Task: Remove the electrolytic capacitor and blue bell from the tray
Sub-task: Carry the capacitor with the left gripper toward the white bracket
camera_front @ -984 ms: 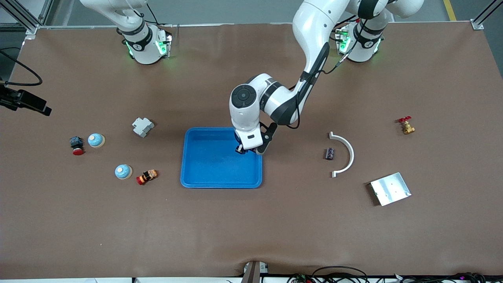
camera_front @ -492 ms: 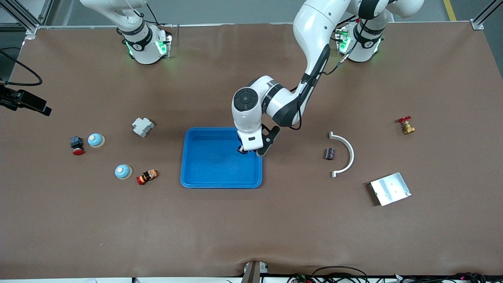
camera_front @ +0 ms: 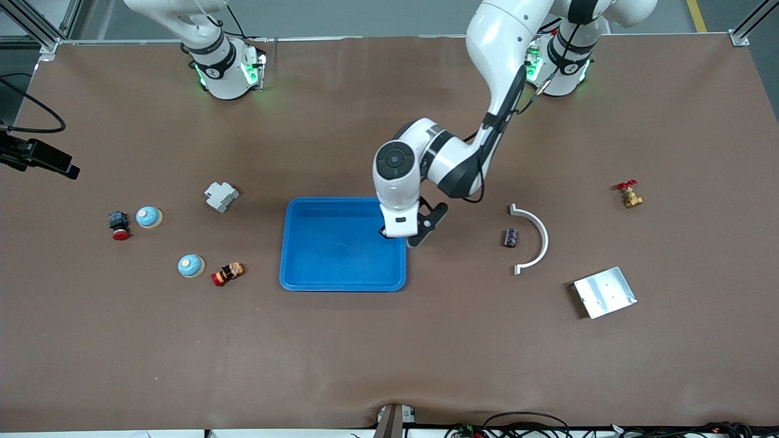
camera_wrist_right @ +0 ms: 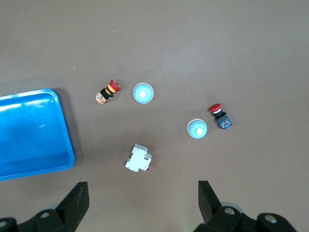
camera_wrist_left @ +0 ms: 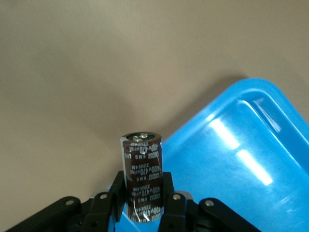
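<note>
- The left arm reaches from its base down to the middle of the brown tabletop (camera_front: 389,340), with the elbow bent and the wrist pointing downward; its left gripper (camera_front: 387,232) is over the edge of the shallow blue plastic tray (camera_front: 316,267) that is toward the left arm's end.
- The left gripper is closed on a dark brown cylindrical capacitor (camera_wrist_left: 142,176) with a grey metal top and white print; the black fingers (camera_wrist_left: 117,195) press its lower sides and it stands upright between them.
- In the front view the capacitor is almost hidden under the white wrist; only the left wrist view shows it clearly, together with the glossy rounded corner of the tray under it.
- The right arm waits folded near its base, and its right gripper (camera_wrist_right: 140,205) is high over the tabletop with the jaws wide apart and nothing between them; this gripper is seen in the right wrist view and at the far left edge of the front view.
- Two small light blue dome-shaped bells lie toward the right arm's end of the tabletop: one bell (camera_front: 149,216) is just beside a red-capped black push button (camera_front: 119,225), and the other bell (camera_front: 191,265) is nearer to the front camera, near a red and orange push button (camera_front: 227,273).
- A white plastic breaker block (camera_front: 221,196) lies between the bells and the tray.
- Toward the left arm's end lie a white curved bracket (camera_front: 535,240), a small dark part (camera_front: 510,238), possibly a second capacitor, inside its curve, a flat grey metal plate (camera_front: 605,292) and a brass valve with red handle (camera_front: 630,194).
</note>
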### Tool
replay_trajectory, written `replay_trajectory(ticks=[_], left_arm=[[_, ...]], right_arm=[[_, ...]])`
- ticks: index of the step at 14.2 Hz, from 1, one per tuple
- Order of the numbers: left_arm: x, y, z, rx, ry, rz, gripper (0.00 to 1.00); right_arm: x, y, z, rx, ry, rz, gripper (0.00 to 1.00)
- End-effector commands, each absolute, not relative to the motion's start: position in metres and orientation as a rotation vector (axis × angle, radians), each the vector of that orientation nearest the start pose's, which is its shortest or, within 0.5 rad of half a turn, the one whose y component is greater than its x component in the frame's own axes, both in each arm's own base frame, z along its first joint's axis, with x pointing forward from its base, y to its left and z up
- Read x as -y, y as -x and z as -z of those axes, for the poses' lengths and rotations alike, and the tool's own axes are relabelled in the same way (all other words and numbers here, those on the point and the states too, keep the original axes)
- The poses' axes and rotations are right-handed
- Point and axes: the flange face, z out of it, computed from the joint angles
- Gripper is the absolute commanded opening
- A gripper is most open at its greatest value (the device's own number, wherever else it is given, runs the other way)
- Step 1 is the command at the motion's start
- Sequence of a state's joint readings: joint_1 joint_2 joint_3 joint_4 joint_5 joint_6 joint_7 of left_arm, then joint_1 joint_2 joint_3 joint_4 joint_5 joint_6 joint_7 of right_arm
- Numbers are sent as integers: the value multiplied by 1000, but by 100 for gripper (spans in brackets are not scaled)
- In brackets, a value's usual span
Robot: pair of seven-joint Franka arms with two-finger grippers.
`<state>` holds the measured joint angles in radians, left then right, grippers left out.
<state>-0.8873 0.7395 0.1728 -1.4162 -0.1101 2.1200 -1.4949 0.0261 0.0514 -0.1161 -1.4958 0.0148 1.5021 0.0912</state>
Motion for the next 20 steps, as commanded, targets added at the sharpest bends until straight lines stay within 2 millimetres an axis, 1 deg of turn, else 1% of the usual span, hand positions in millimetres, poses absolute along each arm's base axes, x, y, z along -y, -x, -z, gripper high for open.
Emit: replay_trajectory(ticks=[1,2,3,5,6,9,15,16,18,19,20], left_arm=[[442,-505,-288,973,2938,-73,0],[428,-498,-290,871,2983,-74,0],[414,-495,-291,825,3006,-73,0],[399,-498,-287,771,3027,-69,0],[398,-499,-285,757,3030,-70,0],[393,-503,-288,747,3040,-64,0],[388,-503,-291,729,3044,-62,0],[383,-503,-292,733,3041,-63,0],[376,-498,-297,667,3058,-71,0],[369,-498,-302,656,3065,-70,0],[357,-499,-307,647,3071,-74,0]], right_arm=[[49,-561,-629,-284,3117,-74,100],[49,-561,-629,-284,3117,-74,100],[49,-561,-629,-284,3117,-74,100],[48,-561,-629,-281,3117,-74,100],[48,-561,-629,-282,3119,-74,100],[49,-561,-629,-284,3118,-74,100],[48,-561,-629,-282,3119,-74,100],[49,-561,-629,-284,3117,-74,100],[45,-561,-629,-284,3117,-76,100],[44,-561,-629,-282,3119,-79,100],[47,-562,-628,-284,3117,-79,100]])
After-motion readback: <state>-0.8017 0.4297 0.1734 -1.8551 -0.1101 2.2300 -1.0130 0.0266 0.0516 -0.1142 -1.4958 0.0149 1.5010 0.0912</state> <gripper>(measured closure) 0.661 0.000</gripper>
